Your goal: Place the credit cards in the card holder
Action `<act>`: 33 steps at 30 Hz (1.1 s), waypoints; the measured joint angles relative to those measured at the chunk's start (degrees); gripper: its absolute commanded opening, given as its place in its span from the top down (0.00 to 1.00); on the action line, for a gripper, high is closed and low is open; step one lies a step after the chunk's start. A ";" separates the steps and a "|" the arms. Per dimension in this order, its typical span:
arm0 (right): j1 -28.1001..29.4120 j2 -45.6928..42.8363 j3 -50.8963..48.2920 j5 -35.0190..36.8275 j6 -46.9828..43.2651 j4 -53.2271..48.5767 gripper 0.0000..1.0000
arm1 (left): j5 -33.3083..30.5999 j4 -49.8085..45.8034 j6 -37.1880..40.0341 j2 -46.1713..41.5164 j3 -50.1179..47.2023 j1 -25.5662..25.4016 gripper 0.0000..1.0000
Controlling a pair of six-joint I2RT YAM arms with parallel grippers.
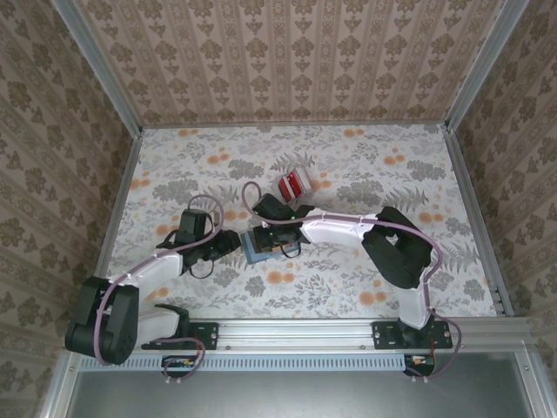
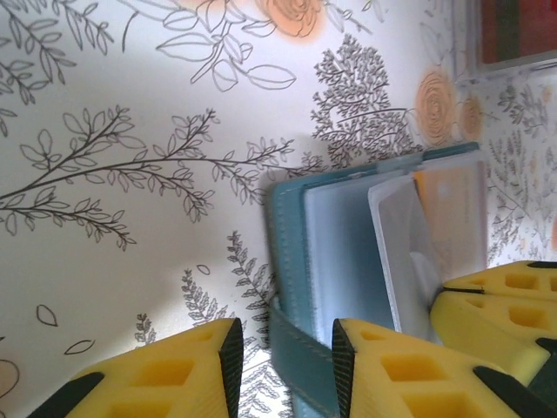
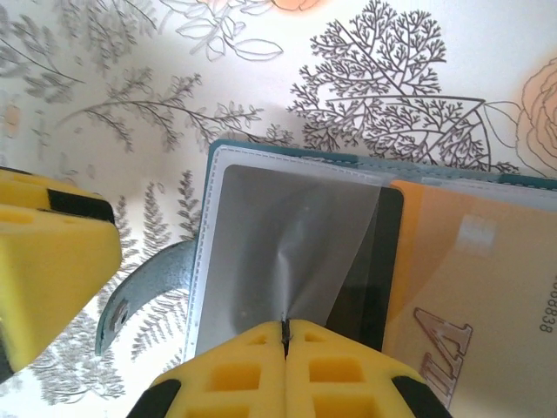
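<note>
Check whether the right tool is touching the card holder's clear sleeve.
Touching. In the right wrist view the right tool is shut on the clear sleeve of the card holder, whose plastic creases into the pinch.

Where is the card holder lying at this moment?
In the top view the card holder lies open on the table, a little left of centre, between the left pincer and the right pincer, with the red credit cards behind it.

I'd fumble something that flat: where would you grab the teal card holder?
Probably by its strap, coming in low from that side: the holder lies flat on the tablecloth, but the strap curls out past its edge, leaving something to pinch.
</note>
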 measured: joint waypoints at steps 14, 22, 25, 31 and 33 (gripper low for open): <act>-6.62 -1.62 -9.81 -16.31 8.44 16.44 1.00 | 2.45 -0.22 -2.58 -2.54 1.55 -0.11 0.65; -6.91 -1.62 -10.40 -19.04 10.25 20.24 1.00 | 3.67 0.59 -3.61 1.81 2.84 -0.61 0.55; -7.04 -1.62 -10.58 -19.26 10.43 20.65 1.00 | 3.69 0.74 -3.85 3.74 4.59 -0.87 0.55; -7.08 -1.62 -11.04 -19.26 10.45 20.96 1.00 | 3.72 2.16 -4.31 5.79 6.80 -1.14 0.55; -7.08 -1.62 -11.04 -19.26 10.45 20.98 1.00 | 3.69 2.34 -4.31 5.77 7.10 -1.14 0.55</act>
